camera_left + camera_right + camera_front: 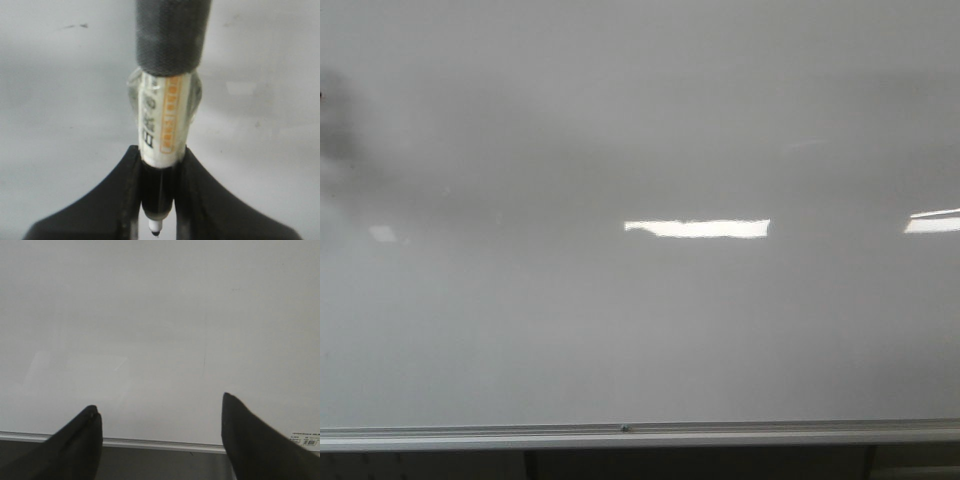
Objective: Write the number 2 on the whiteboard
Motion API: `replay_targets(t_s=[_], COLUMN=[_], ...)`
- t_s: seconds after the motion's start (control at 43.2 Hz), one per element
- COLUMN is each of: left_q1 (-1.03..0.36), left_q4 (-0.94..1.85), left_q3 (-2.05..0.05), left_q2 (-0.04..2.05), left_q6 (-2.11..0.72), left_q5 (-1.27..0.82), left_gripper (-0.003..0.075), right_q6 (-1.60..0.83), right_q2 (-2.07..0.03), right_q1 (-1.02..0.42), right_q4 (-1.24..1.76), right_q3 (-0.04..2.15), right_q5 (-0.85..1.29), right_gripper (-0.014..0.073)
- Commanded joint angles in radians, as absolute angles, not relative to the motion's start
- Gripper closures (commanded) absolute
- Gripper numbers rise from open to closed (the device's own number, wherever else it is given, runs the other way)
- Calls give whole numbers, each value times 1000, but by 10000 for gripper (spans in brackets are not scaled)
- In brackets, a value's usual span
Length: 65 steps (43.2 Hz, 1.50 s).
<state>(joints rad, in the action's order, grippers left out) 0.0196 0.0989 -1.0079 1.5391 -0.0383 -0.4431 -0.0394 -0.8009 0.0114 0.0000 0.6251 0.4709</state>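
Note:
The whiteboard is glossy white-grey and fills the front view, with a silver rail along its lower edge. No number 2 shows on it in any view. My left gripper is shut on a white marker with an orange label; its uncapped tip sits between the fingers, and the whiteboard lies behind it. My right gripper is open and empty, facing the whiteboard just above its rail. Neither gripper is clearly seen in the front view.
Bright light reflections lie on the board. A dark blurred shadow sits at the board's left edge. Faint small marks and a thin faint line show on the board. A dark foam sleeve covers the marker's far end.

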Motion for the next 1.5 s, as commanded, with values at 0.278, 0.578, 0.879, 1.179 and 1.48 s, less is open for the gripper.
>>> replay_targets(t_s=[0.278, 0.578, 0.879, 1.179, 1.48], left_q1=[-82, -319, -574, -752, -786], left_q4=[104, 104, 104, 104, 106], left_q3=[-1194, -1353, -1382, -1383, -1383], left_q2=[1377, 1366, 1366, 1366, 1366], left_q6=[-329, -442, -542, -542, -542], left_q5=[-837, -1048, -1113, -1229, -1227], left_gripper=[681, 681, 681, 681, 681], right_q6=[-49, -49, -49, -49, -49], right_q2=[-799, -799, -799, -799, -815], right_q1=[10, 10, 10, 10, 10], right_q4=[0, 0, 0, 14, 19], right_q3=[661, 661, 661, 661, 656], right_q5=[400, 400, 400, 392, 388], right_gripper=[63, 63, 63, 63, 63])
